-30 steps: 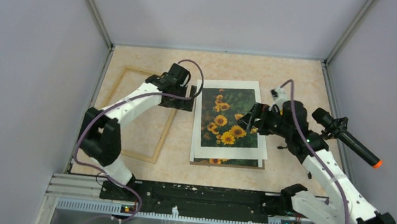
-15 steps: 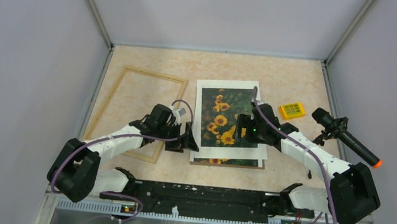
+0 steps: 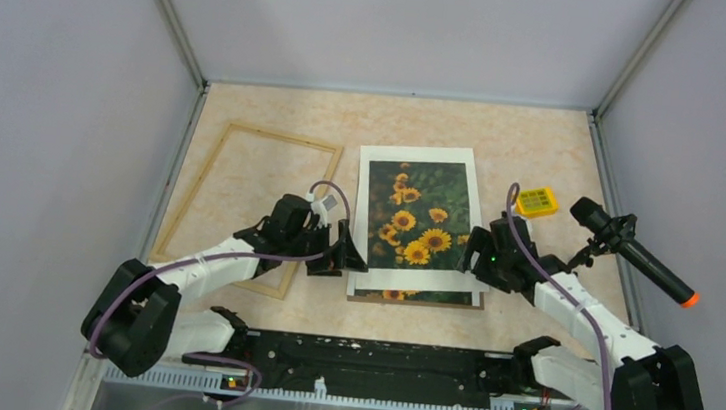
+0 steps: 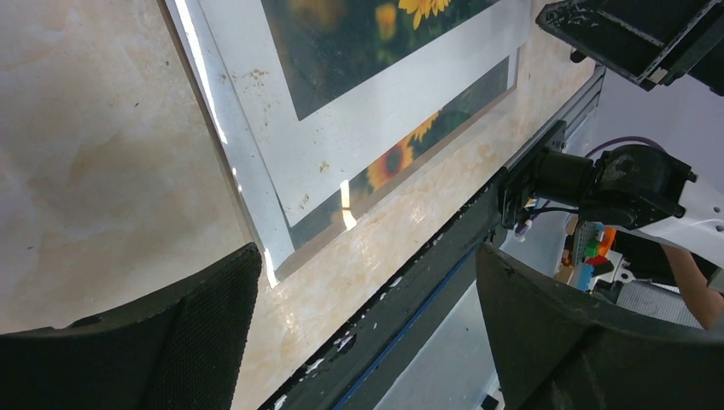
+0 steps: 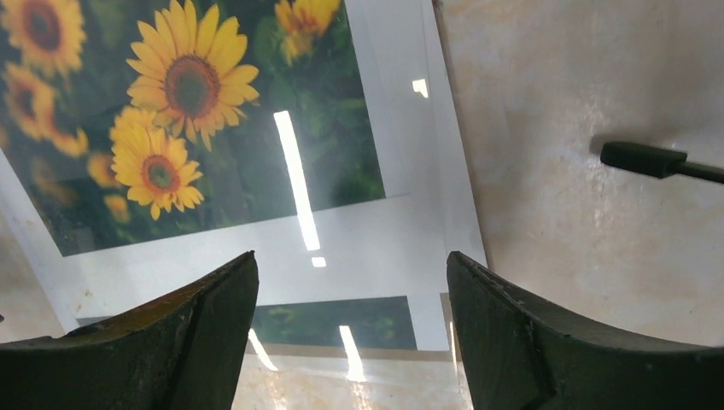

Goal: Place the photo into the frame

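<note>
The photo (image 3: 416, 220), glossy sunflowers, lies flat in the middle of the marbled tabletop (image 3: 546, 142) under a white mat (image 3: 414, 155); its near edge sticks out below the mat. The frame (image 3: 285, 136), thin light wood, lies to the left, apart, and tabletop shows inside it. My left gripper (image 3: 346, 252) is released at the near-left corner. My right gripper (image 5: 352, 290) is released over the near-right corner.

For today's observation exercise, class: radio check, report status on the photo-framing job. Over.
Left tool and right tool open, empty, at the stack's near corners. Photo lies under white mat, outside empty wooden frame. Mat in the way.
</note>
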{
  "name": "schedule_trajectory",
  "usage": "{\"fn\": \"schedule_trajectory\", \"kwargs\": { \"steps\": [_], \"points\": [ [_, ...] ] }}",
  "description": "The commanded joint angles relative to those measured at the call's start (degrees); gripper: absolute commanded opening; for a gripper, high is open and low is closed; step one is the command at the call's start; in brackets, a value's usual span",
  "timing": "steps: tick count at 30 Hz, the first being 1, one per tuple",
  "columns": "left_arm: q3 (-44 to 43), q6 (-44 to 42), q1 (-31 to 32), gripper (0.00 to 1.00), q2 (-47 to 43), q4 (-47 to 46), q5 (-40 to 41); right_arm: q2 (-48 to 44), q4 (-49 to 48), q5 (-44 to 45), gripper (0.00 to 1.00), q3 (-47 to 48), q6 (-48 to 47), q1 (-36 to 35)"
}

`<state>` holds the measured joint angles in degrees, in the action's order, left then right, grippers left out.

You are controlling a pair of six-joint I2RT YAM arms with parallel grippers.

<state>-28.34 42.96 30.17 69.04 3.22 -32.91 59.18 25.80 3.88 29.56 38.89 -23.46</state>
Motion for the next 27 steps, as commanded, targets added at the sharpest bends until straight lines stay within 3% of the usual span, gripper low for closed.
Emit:
{"fn": "schedule_trajectory", "kwargs": {
  "steps": [1,9,14,19,27],
  "points": [
    [0.81,1.24,0.19,0.97,1.23,-4.6,0.8,-0.71,0.22,-2.33,0.77,-2.22,3.09,0.01],
    [3.36,1.4,0.32,0.97,5.29,-9.28,-0.17,0.82,-1.55,-1.79,0.75,-4.24,2.3,-0.05],
    [5.14,2.87,0.32,0.96,6.28,-12.37,-0.93,0.9,-4.87,-7.66,0.73,-4.9,2.17,0.01],
    [6.11,4.47,0.35,0.94,3.67,-12.36,-0.8,-3.2,-7.15,-13.1,0.72,-5.7,4.43,0.0],
    [3.65,6.32,0.32,0.92,-2.75,-8.01,-1.28,-5.14,-7.44,-13.5,0.72,-6.65,5.36,-0.01]
  ]
}}
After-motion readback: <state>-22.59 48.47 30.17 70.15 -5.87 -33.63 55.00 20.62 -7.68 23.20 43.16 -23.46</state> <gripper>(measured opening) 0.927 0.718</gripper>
